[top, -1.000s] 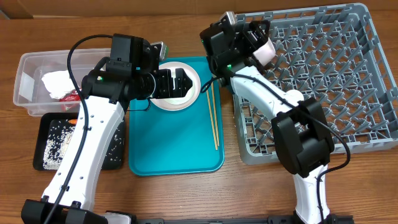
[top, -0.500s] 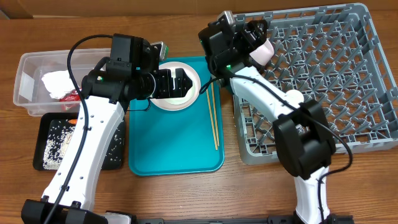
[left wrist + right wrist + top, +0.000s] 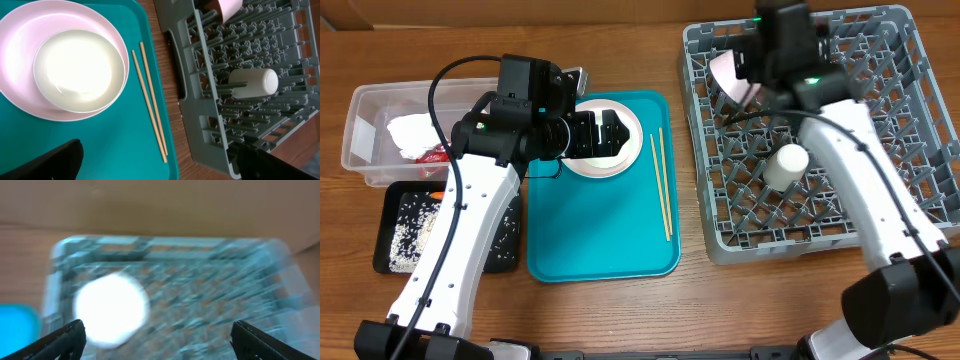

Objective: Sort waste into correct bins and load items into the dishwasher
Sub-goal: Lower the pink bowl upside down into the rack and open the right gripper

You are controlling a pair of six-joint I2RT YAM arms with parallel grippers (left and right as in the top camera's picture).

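Two items racked: small cup (image 3: 787, 165) lies sideways in the dish rack (image 3: 880, 215); pink dish (image 3: 730, 72) sits among pegs at its far-left corner.
Teal tray (image 3: 600, 240): plate (image 3: 15, 60), bowl (image 3: 77, 67) and chopsticks (image 3: 662, 180) not yet loaded.
Bins: tissue (image 3: 410, 130) in clear tub (image 3: 360, 100), rice (image 3: 405, 225) in black tray (image 3: 390, 200); waste looks sorted.
Left jaws: spread, empty, over the bowl.
Right jaws: spread, empty, above the rack.

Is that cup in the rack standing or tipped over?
Tipped over: the cup lies on its side across the pegs of the rack.
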